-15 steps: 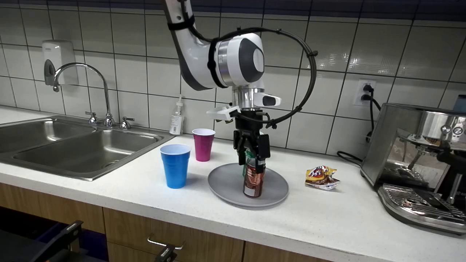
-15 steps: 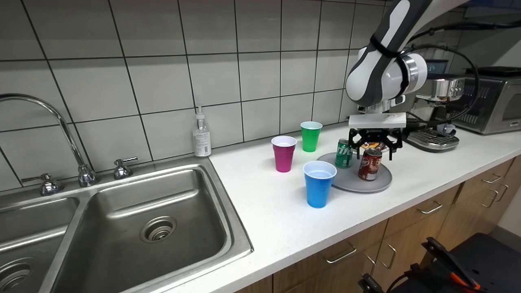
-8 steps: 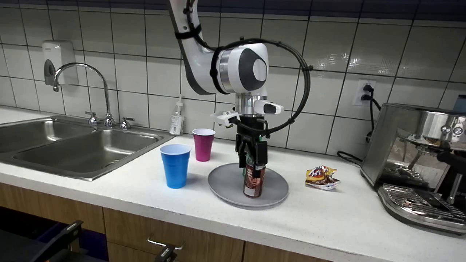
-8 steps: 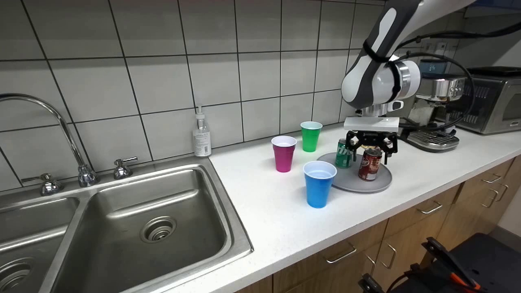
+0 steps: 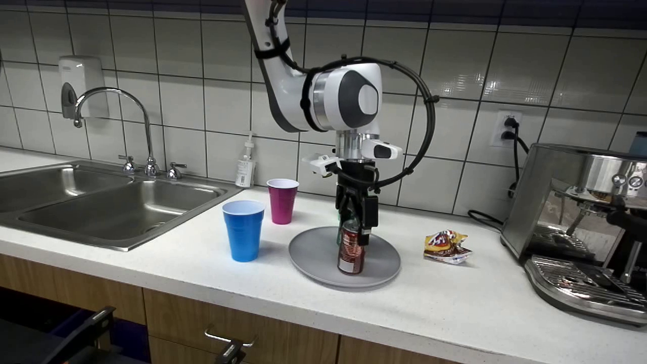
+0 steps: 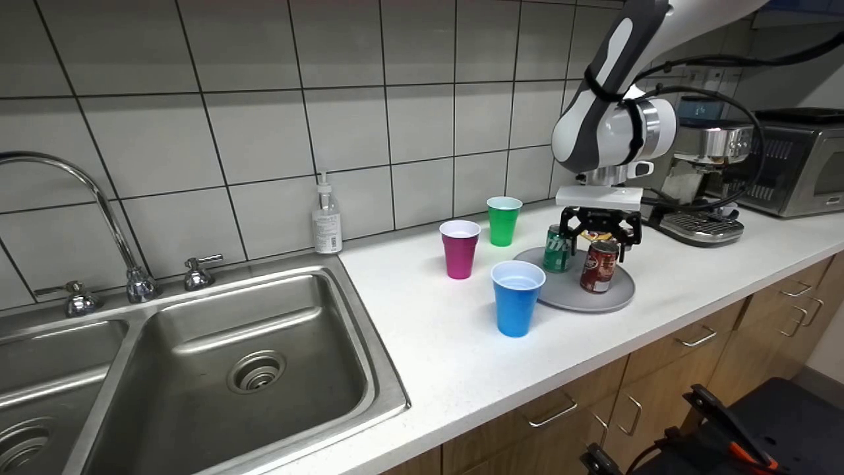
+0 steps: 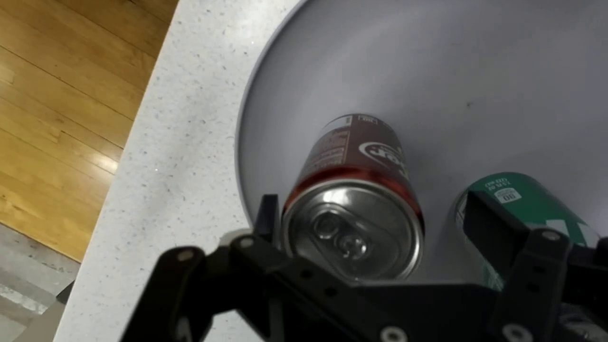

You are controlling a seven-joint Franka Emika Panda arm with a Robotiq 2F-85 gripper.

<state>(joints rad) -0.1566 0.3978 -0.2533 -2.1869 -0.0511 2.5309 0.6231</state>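
Your gripper (image 6: 597,254) is spread wide, its black fingers (image 7: 490,224) one to each side of the red can (image 7: 356,178). The can is below the gripper and between those fingers, in the wrist view closer to the one away from the green can (image 6: 556,251); whether either finger touches it, you cannot tell. It stands upright, long axis vertical, its silver lid (image 7: 354,232) facing up toward you. It is a smooth, glossy metal cylinder; in the wrist view its white logo (image 7: 384,153) lies on the side toward the green can. That one stands upright near it, partly hidden by your other finger. Both rest on a round, matte grey plate (image 5: 313,255). Beyond it you have a tapering plastic blue cup (image 5: 244,235), a magenta cup (image 5: 283,205), a green cup (image 6: 503,224) and a crinkled bag (image 5: 446,247), all on the speckled white counter (image 7: 190,118).
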